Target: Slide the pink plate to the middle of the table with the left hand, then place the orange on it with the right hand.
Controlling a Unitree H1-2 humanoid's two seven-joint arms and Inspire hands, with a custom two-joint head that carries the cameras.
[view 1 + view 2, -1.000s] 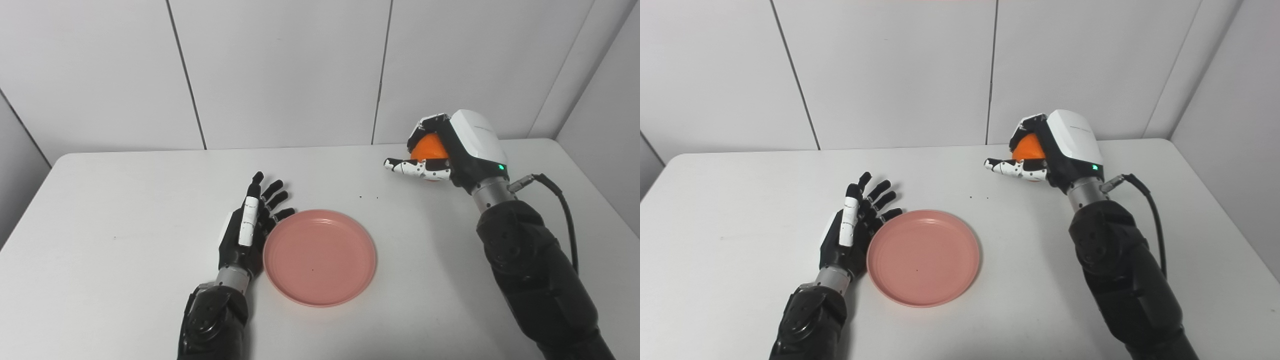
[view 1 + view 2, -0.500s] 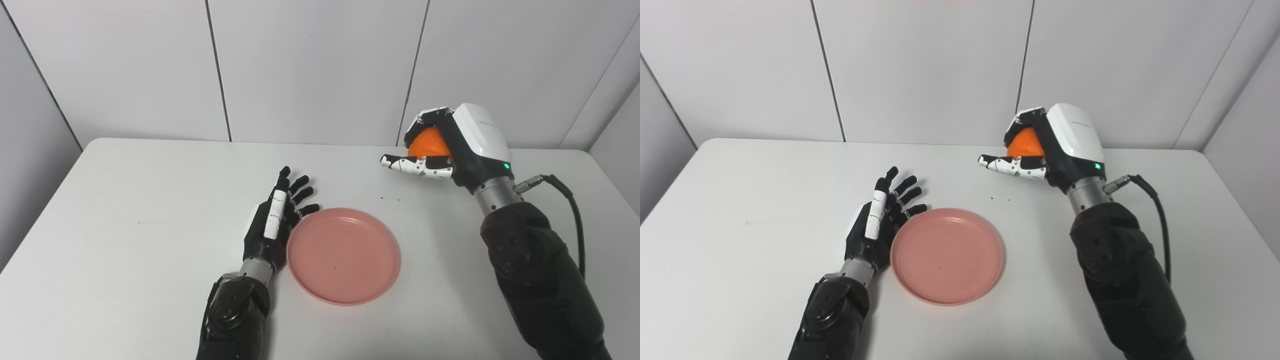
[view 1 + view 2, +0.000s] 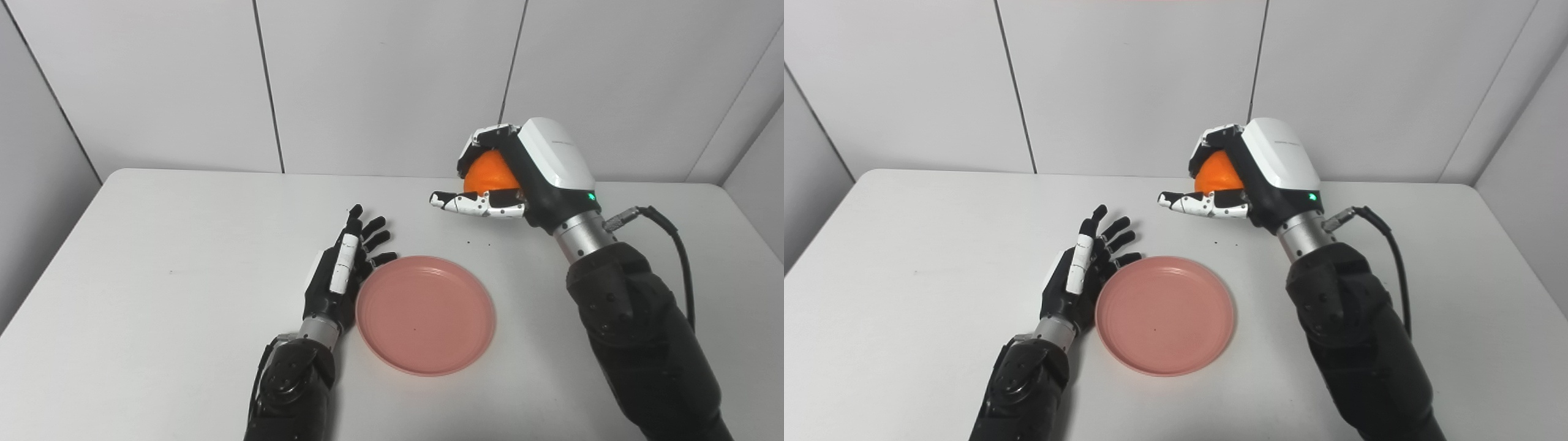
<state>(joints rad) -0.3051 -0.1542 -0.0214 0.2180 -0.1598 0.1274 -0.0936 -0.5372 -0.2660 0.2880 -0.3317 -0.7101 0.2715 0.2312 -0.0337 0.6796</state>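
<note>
Gripping the orange [image 3: 488,174], your right hand [image 3: 527,171] is curled around it, raised over the counter [image 3: 153,245] beyond the pink plate [image 3: 425,315]. Your left hand [image 3: 340,275] lies released, fingers spread, against the plate's left rim, mid-counter.

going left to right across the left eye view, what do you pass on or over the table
left hand → pink plate → orange, gripped in the right hand above the table
</note>
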